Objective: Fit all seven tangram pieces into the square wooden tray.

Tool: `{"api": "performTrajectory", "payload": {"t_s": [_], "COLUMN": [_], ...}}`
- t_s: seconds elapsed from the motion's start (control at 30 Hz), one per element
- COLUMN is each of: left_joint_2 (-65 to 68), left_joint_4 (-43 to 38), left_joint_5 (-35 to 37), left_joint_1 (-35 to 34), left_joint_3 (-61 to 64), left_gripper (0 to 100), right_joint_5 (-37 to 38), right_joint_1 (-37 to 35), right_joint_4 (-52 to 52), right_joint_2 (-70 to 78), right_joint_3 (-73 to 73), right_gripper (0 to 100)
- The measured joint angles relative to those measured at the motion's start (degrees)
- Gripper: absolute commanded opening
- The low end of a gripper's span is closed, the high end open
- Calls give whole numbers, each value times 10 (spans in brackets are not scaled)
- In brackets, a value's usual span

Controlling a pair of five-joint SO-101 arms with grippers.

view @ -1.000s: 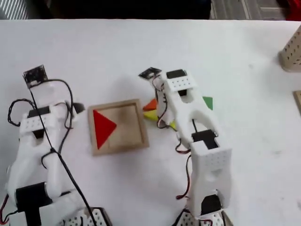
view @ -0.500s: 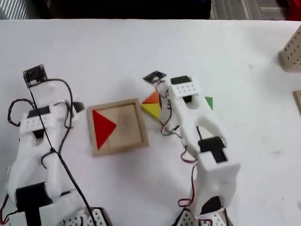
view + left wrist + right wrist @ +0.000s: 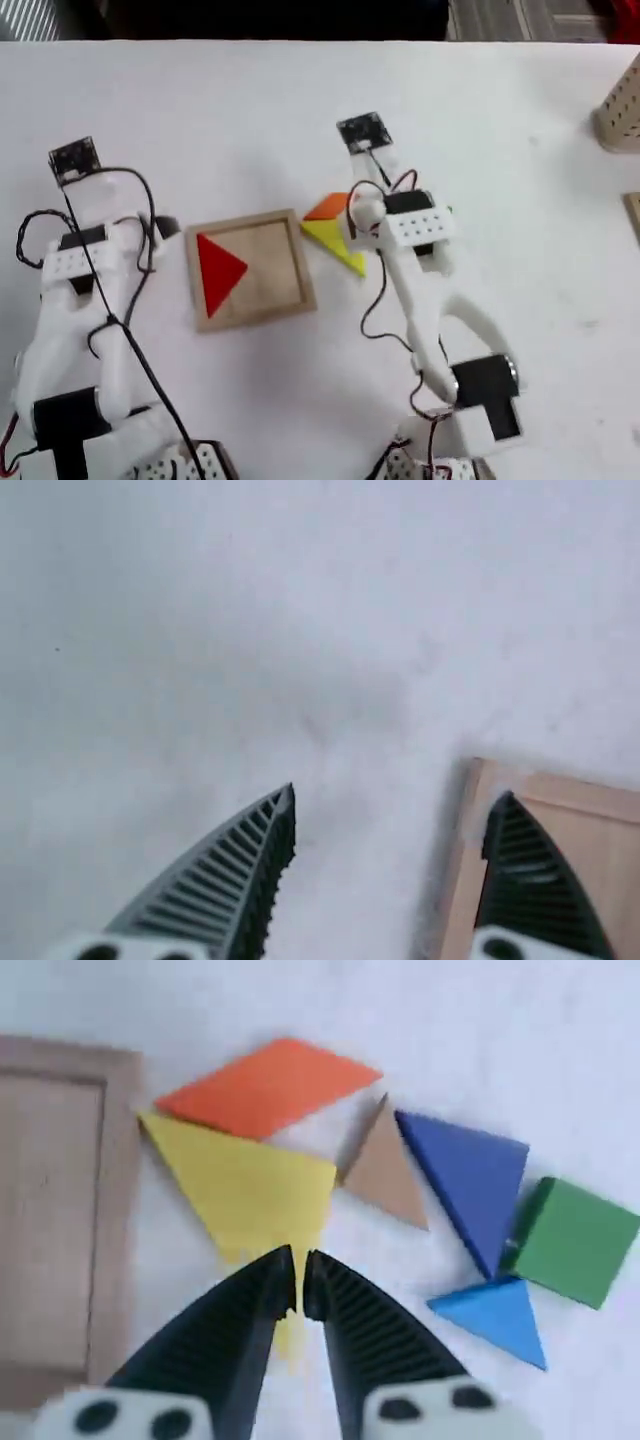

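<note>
The square wooden tray [image 3: 262, 290] lies in the middle of the table with a red triangle [image 3: 218, 268] in its left half. Just to its right lie an orange parallelogram [image 3: 326, 208] and a yellow triangle [image 3: 335, 243]. In the right wrist view my right gripper [image 3: 300, 1282] hangs shut over the yellow triangle's [image 3: 245, 1185] corner. Beyond it lie the orange parallelogram [image 3: 268, 1087], a tan triangle [image 3: 385, 1170], a dark blue triangle [image 3: 465, 1180], a green square [image 3: 575, 1242] and a small light blue triangle [image 3: 495, 1315]. My left gripper [image 3: 390, 825] stands open at the tray's corner [image 3: 480, 780], with nothing between its fingers.
The right arm [image 3: 415, 235] covers the pieces right of the yellow triangle in the high view. The left arm [image 3: 75, 300] and its cables sit left of the tray. A pegboard block [image 3: 622, 110] stands at the far right edge.
The right arm has swung to the right and drawn back, uncovering the yellow triangle and orange parallelogram and hiding the green square in the high view. The left arm has not moved.
</note>
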Motion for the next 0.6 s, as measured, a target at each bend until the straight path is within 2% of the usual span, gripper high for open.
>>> {"api": "performTrajectory", "payload": {"t_s": [0.23,0.6], "left_joint_2": [0,0], "left_joint_4": [0,0], "left_joint_5": [0,0], "left_joint_1": [0,0], "left_joint_3": [0,0], "left_gripper": [298,298], "right_joint_5": [-41,-36], "right_joint_1": [0,-23], "right_joint_4": [-193,-220], "right_joint_2": [131,203], "right_joint_3": [-15,-51], "right_gripper": [19,18]}}
